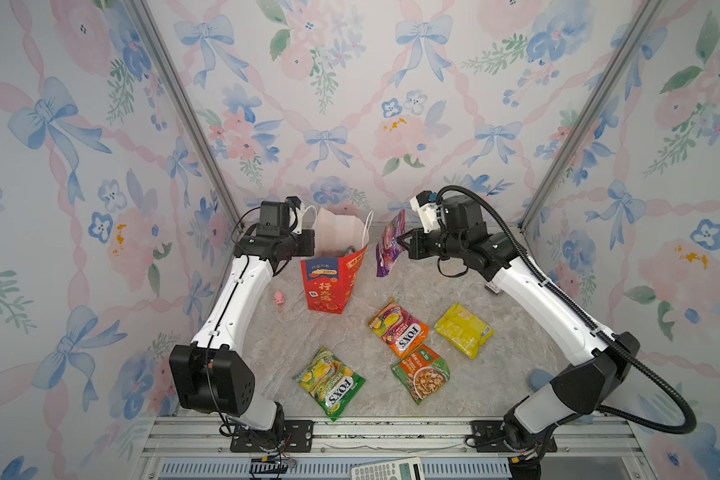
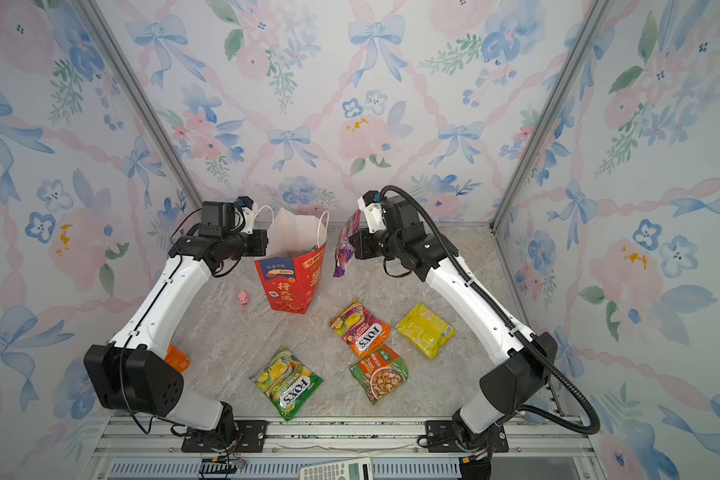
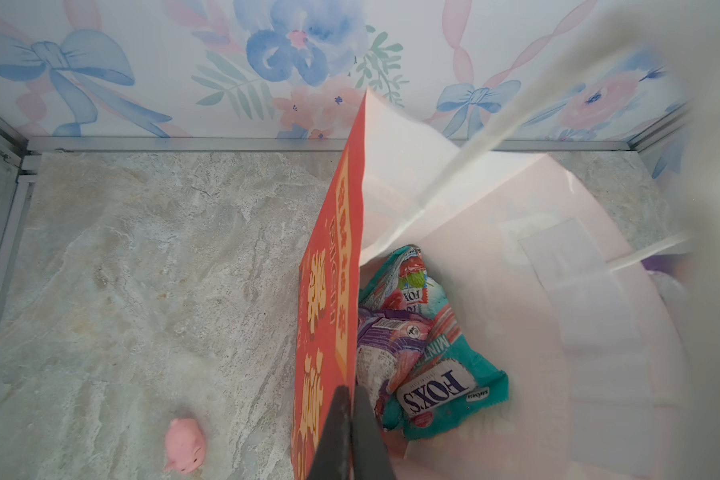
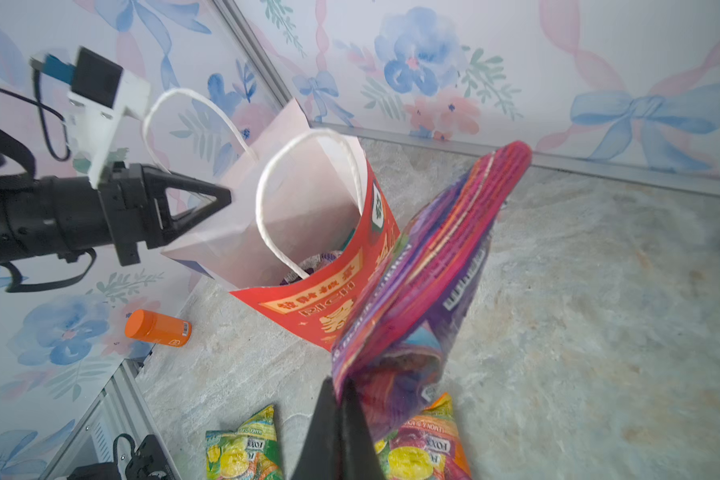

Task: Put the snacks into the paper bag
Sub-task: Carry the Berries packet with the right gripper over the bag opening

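The red paper bag (image 1: 329,282) (image 2: 289,282) stands upright at the back of the table with its mouth open. My left gripper (image 1: 312,245) (image 3: 352,390) is shut on the bag's red side wall (image 3: 329,311) at the rim. Inside lie a teal FOX'S packet (image 3: 445,374) and a purple packet (image 3: 387,336). My right gripper (image 1: 402,241) (image 4: 341,386) is shut on a purple snack packet (image 1: 387,245) (image 4: 425,282), which hangs in the air just right of the bag. On the table lie orange (image 1: 398,328), yellow (image 1: 464,330), green-orange (image 1: 420,372) and green (image 1: 329,382) packets.
A tiny pink toy figure (image 1: 279,297) (image 3: 184,444) sits left of the bag. An orange bottle (image 2: 177,359) (image 4: 156,328) lies by the left arm near the side wall. Flowered walls close in three sides. A calculator (image 1: 387,469) rests beyond the front rail.
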Tool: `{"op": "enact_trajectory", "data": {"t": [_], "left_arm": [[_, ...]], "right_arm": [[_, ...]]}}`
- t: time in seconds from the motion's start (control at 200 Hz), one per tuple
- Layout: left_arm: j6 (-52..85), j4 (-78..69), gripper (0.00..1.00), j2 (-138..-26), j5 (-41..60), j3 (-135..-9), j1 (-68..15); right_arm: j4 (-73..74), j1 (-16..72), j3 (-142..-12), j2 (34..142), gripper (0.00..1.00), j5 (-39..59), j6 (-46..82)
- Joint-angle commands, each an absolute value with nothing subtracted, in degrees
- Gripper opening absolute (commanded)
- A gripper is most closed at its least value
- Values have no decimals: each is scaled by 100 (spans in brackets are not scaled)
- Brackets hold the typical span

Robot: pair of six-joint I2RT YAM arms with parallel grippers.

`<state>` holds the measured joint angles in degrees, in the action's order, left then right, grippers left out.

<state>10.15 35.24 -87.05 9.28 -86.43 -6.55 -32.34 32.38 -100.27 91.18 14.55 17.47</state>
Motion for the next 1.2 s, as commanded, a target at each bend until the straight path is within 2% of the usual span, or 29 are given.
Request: {"op": "enact_trajectory", "data": {"t": [0.0,0.39,0.71,1.195], "left_arm": [[941,3507,0,-8666,976,-8580,-624],[932,3507,0,-8667,962,-8574,-623],[927,3508,0,-8667,965,-8570,-615],[927,3507,0,-8654,959,-8570,-615]], "right_arm": [[-3239,3208,-10727,9096,0,1299,1479],[-3377,3246,-12863,10014,0,1317,1290],[-3818,3770,-14701,10991,0,1480,1063],[-4081,4052,-14870,11842,0,1896,1183]]}}
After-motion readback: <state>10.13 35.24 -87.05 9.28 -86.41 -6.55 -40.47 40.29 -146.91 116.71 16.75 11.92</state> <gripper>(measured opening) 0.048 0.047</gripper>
